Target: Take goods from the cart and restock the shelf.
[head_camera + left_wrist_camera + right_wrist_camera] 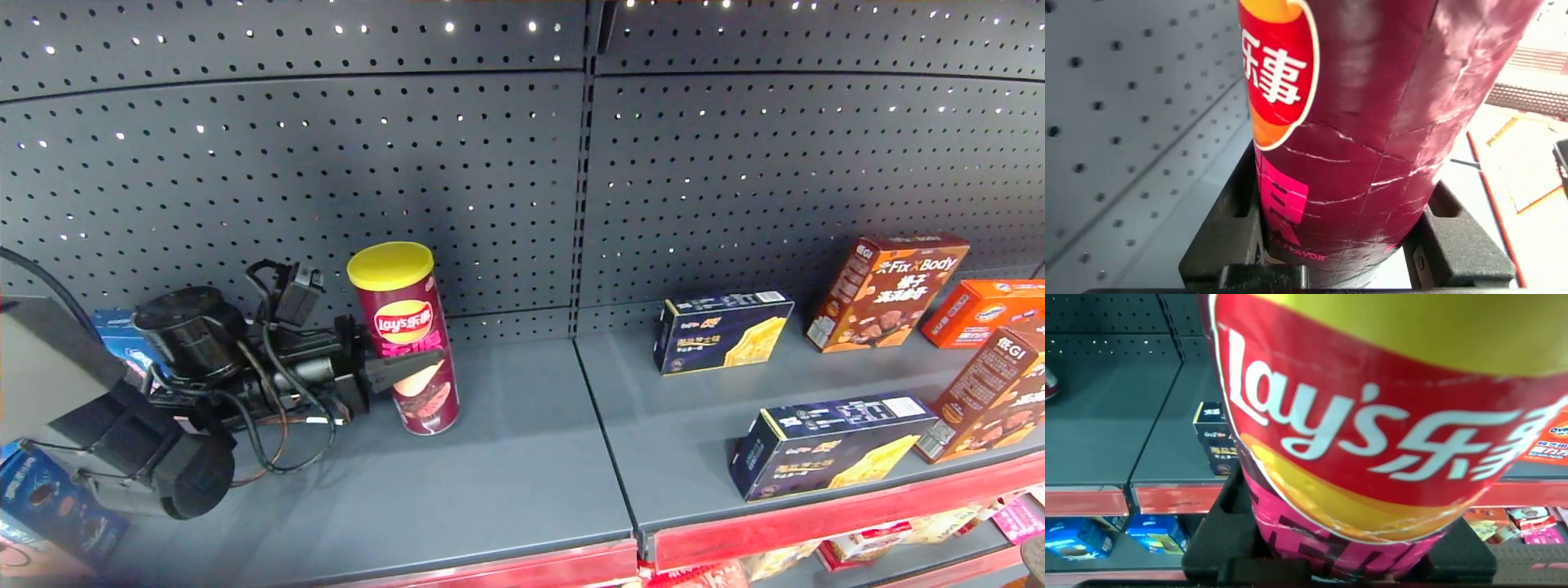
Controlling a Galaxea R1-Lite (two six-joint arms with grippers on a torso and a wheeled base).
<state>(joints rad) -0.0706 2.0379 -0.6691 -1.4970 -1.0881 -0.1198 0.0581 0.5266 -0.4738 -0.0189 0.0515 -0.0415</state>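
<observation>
A purple chips can (404, 335) is gripped by the left claw (402, 363) at middle left of the head view, and seems set on the shelf (506, 465). A second can (1372, 449), gripped by the right claw (1339, 547), is not yet shelved.

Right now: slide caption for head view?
Left gripper holds yellow-lidded chip can on grey shelf, snack boxes farther right.

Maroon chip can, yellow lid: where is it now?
Head view, left side: the maroon chip can stands on the grey shelf near the pegboard back, held by the left gripper, left of the shelf seam.
</observation>
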